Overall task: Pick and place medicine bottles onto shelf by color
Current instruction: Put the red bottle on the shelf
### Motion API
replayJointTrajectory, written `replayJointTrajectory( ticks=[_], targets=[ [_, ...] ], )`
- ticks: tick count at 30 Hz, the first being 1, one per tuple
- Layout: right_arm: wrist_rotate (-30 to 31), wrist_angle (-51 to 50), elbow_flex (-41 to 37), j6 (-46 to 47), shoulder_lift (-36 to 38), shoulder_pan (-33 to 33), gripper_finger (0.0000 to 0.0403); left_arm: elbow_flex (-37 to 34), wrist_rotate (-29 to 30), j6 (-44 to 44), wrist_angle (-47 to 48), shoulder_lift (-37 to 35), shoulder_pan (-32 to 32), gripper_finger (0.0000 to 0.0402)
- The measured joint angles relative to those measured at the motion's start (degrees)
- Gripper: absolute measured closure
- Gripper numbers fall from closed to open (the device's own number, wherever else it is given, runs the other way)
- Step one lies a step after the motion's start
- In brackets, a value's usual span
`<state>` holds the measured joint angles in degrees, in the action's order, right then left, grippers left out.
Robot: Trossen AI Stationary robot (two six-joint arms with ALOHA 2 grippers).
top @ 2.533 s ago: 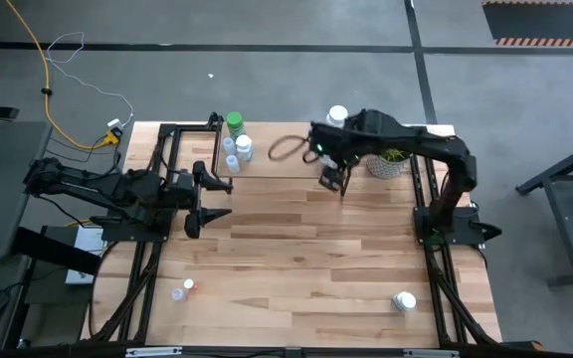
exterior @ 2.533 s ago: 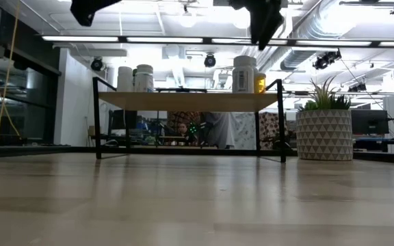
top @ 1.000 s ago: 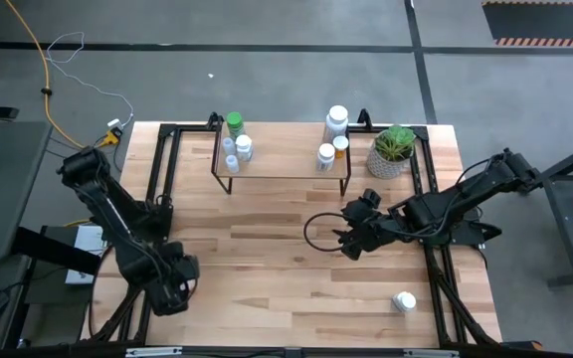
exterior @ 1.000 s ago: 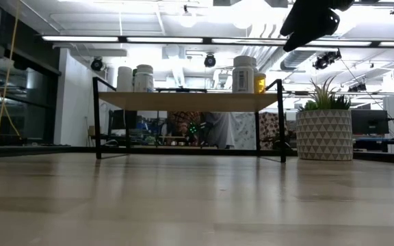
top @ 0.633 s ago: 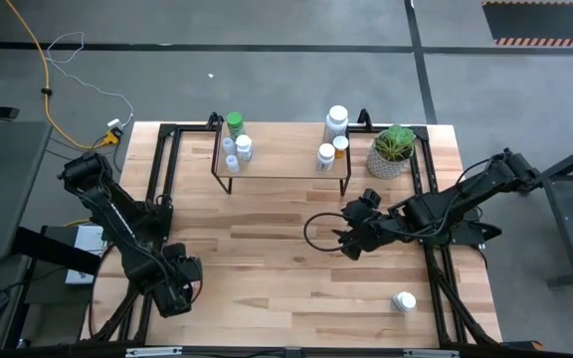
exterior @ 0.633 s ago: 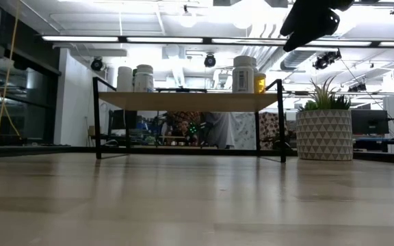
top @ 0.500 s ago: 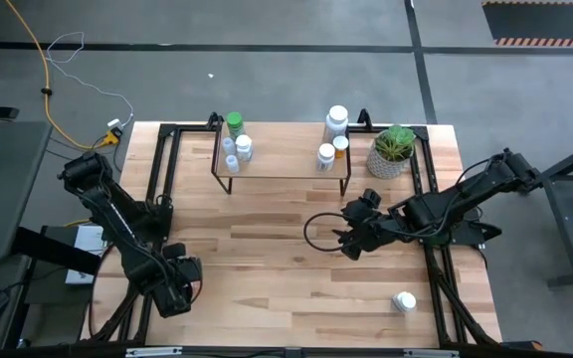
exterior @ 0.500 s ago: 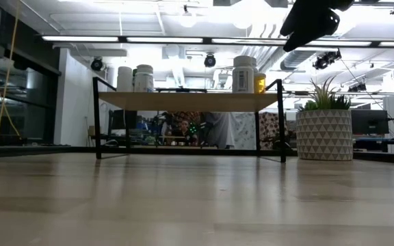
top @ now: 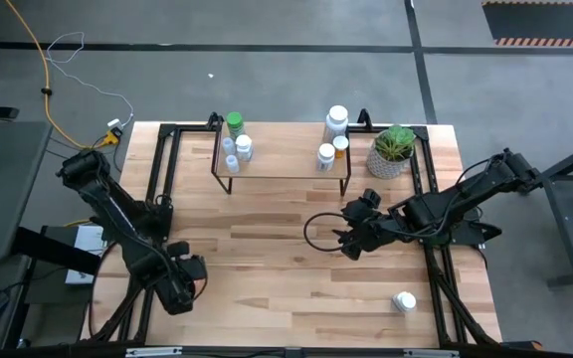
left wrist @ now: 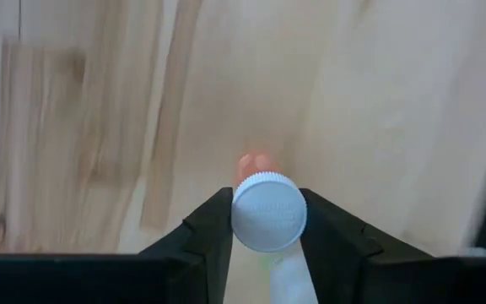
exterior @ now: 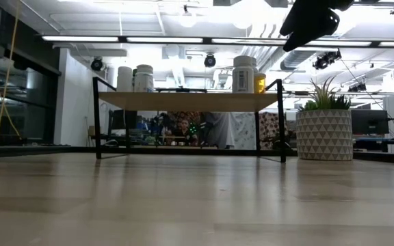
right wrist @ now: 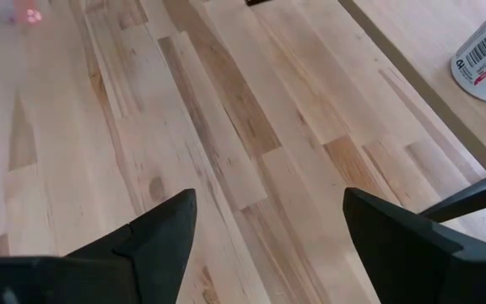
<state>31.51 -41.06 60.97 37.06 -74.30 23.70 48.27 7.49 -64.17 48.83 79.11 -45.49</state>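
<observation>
At the table's near left, my left gripper (top: 182,286) points down, shut on a white-capped medicine bottle (left wrist: 268,213). Its orange-red body (left wrist: 256,162) shows blurred just beyond the cap. My right gripper (top: 347,245) hangs open over the table's middle right, with bare wood between its fingers (right wrist: 268,211). The shelf (top: 282,164) stands at the far middle on thin black legs. A green-capped bottle (top: 234,123) and three pale ones stand at its left end. A large white bottle (top: 337,119), a white-capped one and a yellow one (top: 340,145) stand at its right end. My left gripper pinches the bottle's white cap by its ribbed rim (left wrist: 238,215) between the two fingers (left wrist: 213,228), one on each side. The fingers come from above, pointing down. The bottle stays upright, cap up. Whether its base is on the table does not show.
A white bottle (top: 403,300) lies alone at the table's near right. A potted green plant (top: 393,149) stands to the right of the shelf. A black cable loop (top: 316,231) hangs by my right gripper. Bare wood lies between the arms (top: 267,249).
My left gripper has moved down and toward the table's near edge at the near left corner. My right arm has moved back from the shelf and a little down.
</observation>
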Motion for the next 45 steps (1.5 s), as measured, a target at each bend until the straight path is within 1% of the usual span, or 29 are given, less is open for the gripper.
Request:
replayJointTrajectory(
  ticks=[3, 6, 11, 15, 17, 21, 26, 29, 31, 35, 38, 43, 45],
  targets=[
    [0.0, 0.0, 0.0, 0.0, 0.0, 0.0, 0.0112, 4.5, 0.3, 6.7, 1.6, -1.6, 4.2, 0.0287],
    [0.0, 0.2, 0.0, 0.0, 0.0, 0.0, 0.0112, 11.0, 0.5, 15.7, 4.9, -2.3, 10.3, 0.0292],
    [0.0, 0.2, 0.0, 0.0, 0.0, 0.0, 0.0112, 22.8, 1.9, 32.4, 10.1, -2.3, 22.9, 0.0292],
    [0.0, 0.2, 0.0, 0.0, 0.0, 0.0, 0.0112, 30.1, 4.6, 45.2, 11.6, -2.3, 33.5, 0.0291],
    [0.1, 0.2, 0.0, 0.0, 0.0, 0.0, 0.0112, 32.9, 5.7, 50.1, 11.7, -2.2, 39.3, 0.0291],
    [0.1, 0.2, 0.0, 0.0, 0.0, 0.0, 0.0112, 37.0, 5.6, 54.7, 11.9, -0.8, 50.3, 0.0291],
    [1.0, 0.3, 0.0, 0.0, 0.0, 0.0, 0.0112, 39.5, -1.0, 57.9, 12.1, 2.9, 61.5, 0.0291],
    [1.7, 0.3, 0.0, 0.0, 0.0, 0.0, 0.0112, 41.4, -4.7, 58.8, 14.2, 7.3, 65.3, 0.0291],
    [1.9, 0.3, 0.0, 0.0, 0.0, 0.0, 0.0112, 42.8, -5.0, 59.6, 17.3, 10.5, 66.9, 0.029],
    [1.9, 0.3, 0.0, 0.1, 0.0, 0.0, 0.0112, 46.3, -3.6, 60.6, 21.9, 16.5, 68.5, 0.0289],
    [2.0, 0.3, 0.0, 0.1, 0.0, 0.0, 0.0112, 48.5, -2.2, 61.4, 22.8, 19.5, 69.2, 0.0289],
    [2.4, 0.3, 0.0, 0.1, 0.0, 0.0, 0.0112, 50.2, -1.3, 63.3, 23.0, 20.7, 69.9, 0.0289],
    [2.4, 0.3, 0.0, 0.0, 0.0, 0.0, 0.0112, 50.3, 0.9, 63.4, 23.1, 20.7, 70.1, 0.0289]
  ],
)
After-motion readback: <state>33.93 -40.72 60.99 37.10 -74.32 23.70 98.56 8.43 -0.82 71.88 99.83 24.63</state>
